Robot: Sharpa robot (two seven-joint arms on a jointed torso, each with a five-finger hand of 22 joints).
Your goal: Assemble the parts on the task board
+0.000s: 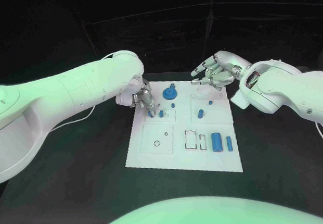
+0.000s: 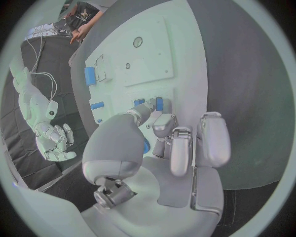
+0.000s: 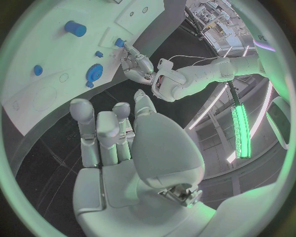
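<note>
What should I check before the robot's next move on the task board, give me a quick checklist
1. Left hand over the task board, fingers down at a small blue part: ok.
2. Firm hold on that part: cannot tell, fingertips only touch it.
3. Right hand off the board's far edge, holding nothing: ok.
4. Blue round gear part lies on the board beside the left hand: ok.
5. Two blue cylinders lie loose on the board's near right: not ok, unassembled.

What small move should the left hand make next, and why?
Probably open its fingers. The left hand has its fingertips at a small blue part on the task board, but a firm grip cannot be confirmed. The right hand hovers open beyond the board.
</note>
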